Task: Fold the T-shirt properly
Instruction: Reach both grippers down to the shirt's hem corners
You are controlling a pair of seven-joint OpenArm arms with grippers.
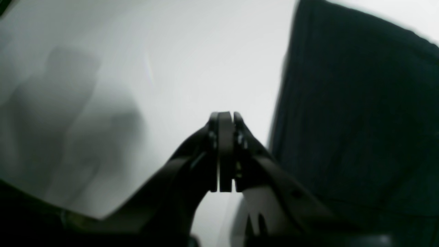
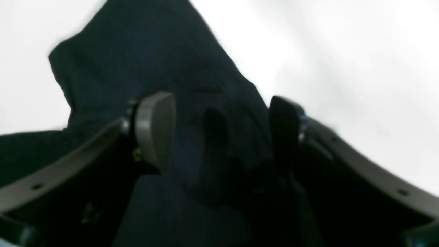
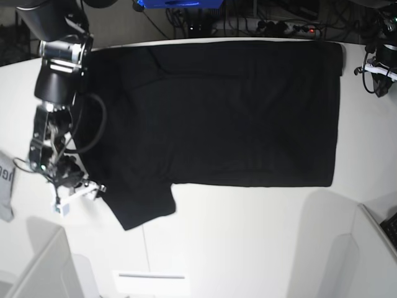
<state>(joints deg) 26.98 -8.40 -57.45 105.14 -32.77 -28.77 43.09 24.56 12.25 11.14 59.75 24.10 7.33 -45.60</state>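
The black T-shirt (image 3: 217, 112) lies spread flat on the white table (image 3: 248, 236), plain side up, with one sleeve (image 3: 142, 205) sticking out toward the front left. My right gripper (image 3: 77, 195) is at that sleeve's left edge. In the right wrist view its fingers (image 2: 154, 127) stand wide apart with the T-shirt (image 2: 219, 144) lying flat below them. My left gripper (image 1: 225, 118) is shut with nothing in it, over bare table just right of the T-shirt's edge (image 1: 360, 113). The left arm (image 3: 379, 62) sits beyond the shirt's far right corner.
A small grey cloth with dark lettering (image 3: 5, 186) lies at the table's left edge. Cables and a power strip (image 3: 291, 28) run along the back. White raised panels stand at the front left (image 3: 43, 267) and front right (image 3: 372, 248).
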